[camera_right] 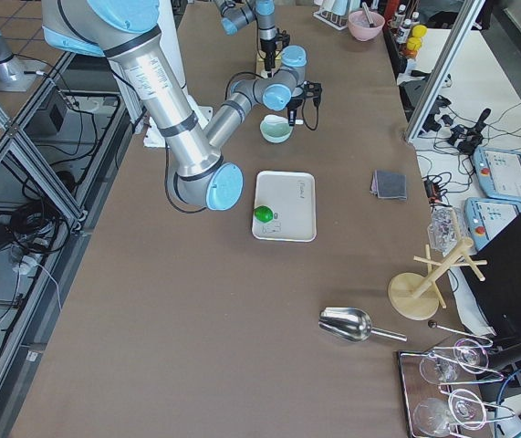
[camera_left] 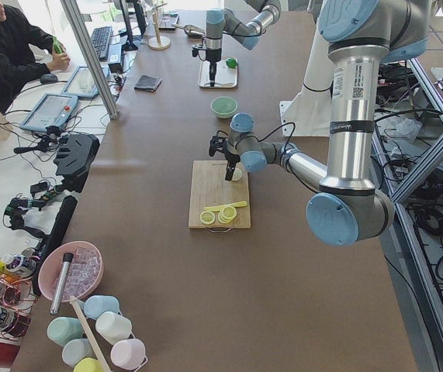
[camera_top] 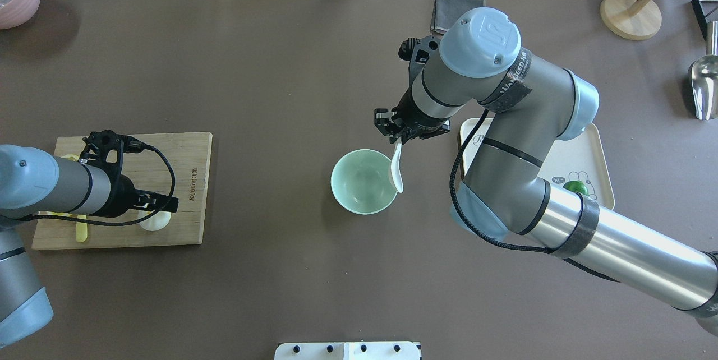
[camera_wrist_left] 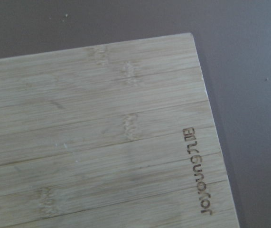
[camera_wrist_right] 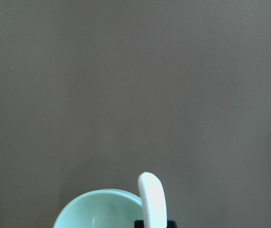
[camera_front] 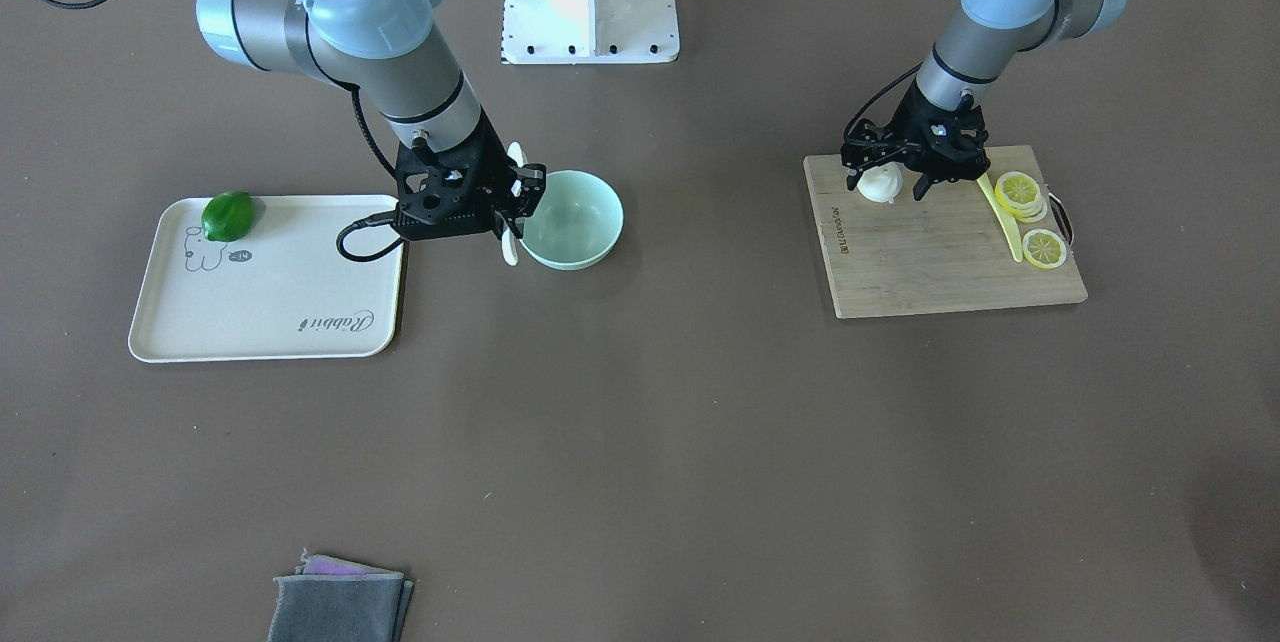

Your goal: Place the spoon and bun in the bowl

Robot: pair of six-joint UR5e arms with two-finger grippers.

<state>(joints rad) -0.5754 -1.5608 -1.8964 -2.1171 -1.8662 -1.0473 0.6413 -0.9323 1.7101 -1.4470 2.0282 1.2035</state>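
Front-facing view: right pincer [camera_front: 515, 212] clenched on the spoon [camera_front: 511, 248], the scoop hanging just below it at the bowl [camera_front: 590, 222] rim; I'd carry it over the hollow before letting go. Overhead: left pincer [camera_top: 156, 206] looks spread, with the bun [camera_top: 154, 222] just under its fingertips on the cutting board [camera_top: 185, 180]. It should centre, then close softly.

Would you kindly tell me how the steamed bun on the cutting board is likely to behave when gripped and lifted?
The bun sits flat on the cutting board, so it probably will not roll. It is small beside the left gripper straddling it, so likely light. Its smooth rounded sides might let it slip free if pinched high.
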